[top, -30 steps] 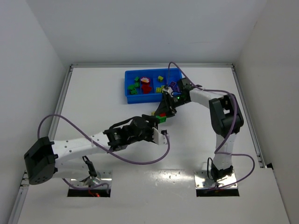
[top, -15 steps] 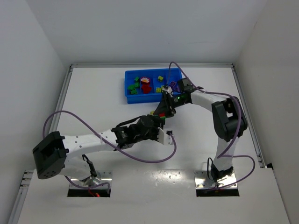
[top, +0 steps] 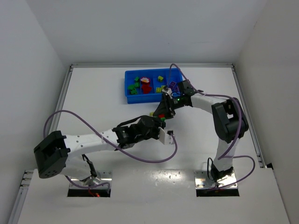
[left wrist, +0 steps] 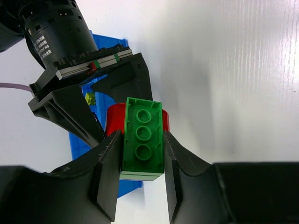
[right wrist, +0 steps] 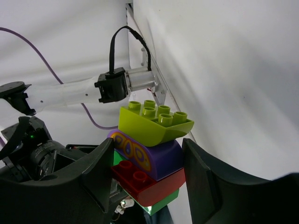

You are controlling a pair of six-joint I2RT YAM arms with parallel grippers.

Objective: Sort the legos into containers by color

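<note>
A clump of legos hangs between my two grippers just in front of the blue tray (top: 129, 98). In the right wrist view it is a yellow-green brick (right wrist: 156, 123) on a purple brick (right wrist: 152, 156), a red brick (right wrist: 149, 182) and a green brick (right wrist: 166, 205). My right gripper (right wrist: 152, 161) is shut on the purple and red bricks. My left gripper (left wrist: 142, 140) is shut on the green brick (left wrist: 142, 137), with the red brick (left wrist: 112, 120) behind it. In the top view the left gripper (top: 162, 121) and the right gripper (top: 164, 111) meet.
The tray's compartments hold green bricks (top: 134, 86), red bricks (top: 146, 87), yellow bricks (top: 160, 84) and a purple brick (top: 173, 85). Purple cables loop from both arms over the table. White walls close in the table on three sides.
My left arm has reached further forward and its elbow has swung right. The right gripper has shifted slightly nearer. Both stay on the clump, almost still over the last half second.
</note>
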